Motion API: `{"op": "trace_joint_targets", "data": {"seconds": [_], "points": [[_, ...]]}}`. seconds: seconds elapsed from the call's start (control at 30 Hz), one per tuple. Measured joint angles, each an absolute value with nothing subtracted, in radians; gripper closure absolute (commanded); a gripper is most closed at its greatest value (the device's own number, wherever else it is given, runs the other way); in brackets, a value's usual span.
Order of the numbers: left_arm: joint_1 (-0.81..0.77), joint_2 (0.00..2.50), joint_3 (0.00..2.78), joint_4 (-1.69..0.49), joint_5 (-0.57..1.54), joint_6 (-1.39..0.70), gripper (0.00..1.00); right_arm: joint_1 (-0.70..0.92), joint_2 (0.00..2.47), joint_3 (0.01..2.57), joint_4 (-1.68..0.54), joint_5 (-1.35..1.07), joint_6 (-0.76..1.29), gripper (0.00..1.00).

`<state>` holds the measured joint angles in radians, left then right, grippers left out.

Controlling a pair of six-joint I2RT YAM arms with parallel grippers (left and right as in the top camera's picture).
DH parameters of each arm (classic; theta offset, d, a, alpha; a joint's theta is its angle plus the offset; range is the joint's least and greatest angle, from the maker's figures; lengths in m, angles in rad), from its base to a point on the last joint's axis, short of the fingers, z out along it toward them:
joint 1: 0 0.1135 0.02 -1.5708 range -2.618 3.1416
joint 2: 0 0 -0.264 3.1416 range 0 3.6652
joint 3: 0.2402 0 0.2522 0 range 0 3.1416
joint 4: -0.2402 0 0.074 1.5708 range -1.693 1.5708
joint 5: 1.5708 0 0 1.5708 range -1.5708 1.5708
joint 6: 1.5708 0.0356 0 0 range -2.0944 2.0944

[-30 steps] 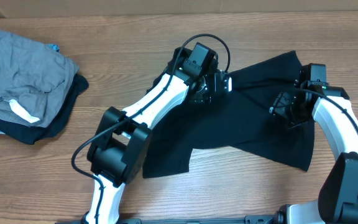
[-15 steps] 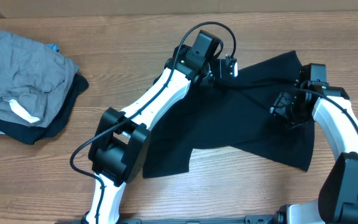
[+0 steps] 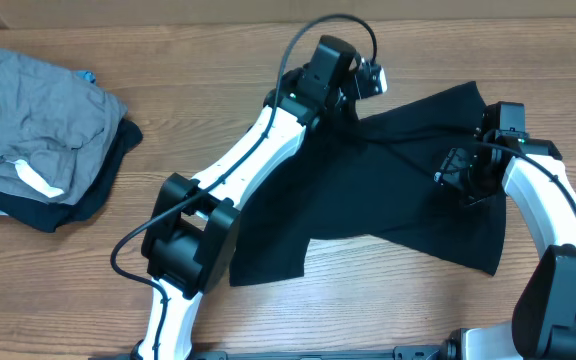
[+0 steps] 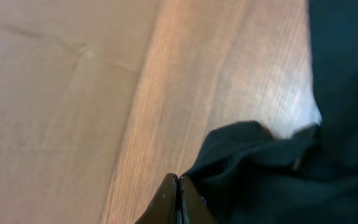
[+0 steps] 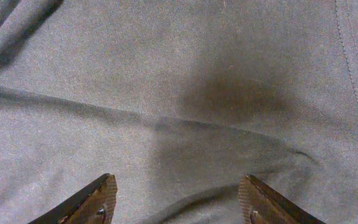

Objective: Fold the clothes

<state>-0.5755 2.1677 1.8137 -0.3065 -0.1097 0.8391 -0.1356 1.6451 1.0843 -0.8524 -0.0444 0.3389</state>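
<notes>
Clothes [image 3: 388, 200]: one black tee, spread across the table [image 3: 218, 60], right of centre. Two grippers. Right gripper [image 5: 178, 183] nearer, jaws wide apart over fabric. Left gripper [image 4: 178, 186] farther back, pinched shut on the tee's edge, only clear from its wrist view. Far left, overhead only: one grey garment [image 3: 38, 110] on one dark garment [image 3: 88, 205].

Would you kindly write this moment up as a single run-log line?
Left gripper: shut on edge of plain black short-sleeved T-shirt | Right gripper: open, over the shirt | Fold: not yet made
</notes>
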Motion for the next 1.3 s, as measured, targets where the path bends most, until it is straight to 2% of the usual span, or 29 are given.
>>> {"op": "trace_joint_targets", "data": {"seconds": [0.3, 0.67, 0.87, 1.13, 1.2, 1.23, 1.27, 1.3], "points": [[-0.484, 2.168, 1.899, -0.278, -0.035, 0.682, 0.96, -0.136, 1.645, 1.084, -0.850, -0.044, 0.340, 0.33], [-0.408, 2.269, 1.904, -0.043, 0.076, 0.550, 0.96, -0.136, 1.645, 1.084, -0.850, -0.044, 0.340, 0.34], [-0.397, 2.397, 1.905, 0.179, 0.037, 0.449, 0.96, -0.136, 1.645, 1.076, -0.833, -0.044, 0.339, 0.34], [-0.311, 2.451, 1.906, 0.343, 0.021, 0.244, 0.96, -0.136, 1.645, 1.007, -0.759, -0.022, 0.340, 0.34], [-0.283, 2.460, 1.906, 0.372, 0.023, 0.190, 0.86, -0.136, 1.645, 1.007, -0.751, -0.021, 0.340, 0.33], [-0.273, 2.461, 1.906, 0.380, 0.027, 0.174, 0.75, -0.136, 1.645, 1.007, -0.751, -0.021, 0.340, 0.30], [-0.256, 2.461, 1.921, 0.382, 0.040, 0.144, 0.57, -0.136, 1.645, 1.007, -0.751, -0.019, 0.339, 0.28], [-0.247, 2.461, 1.934, 0.373, 0.046, 0.131, 0.54, -0.136, 1.645, 1.007, -0.751, -0.019, 0.338, 0.27]]}}
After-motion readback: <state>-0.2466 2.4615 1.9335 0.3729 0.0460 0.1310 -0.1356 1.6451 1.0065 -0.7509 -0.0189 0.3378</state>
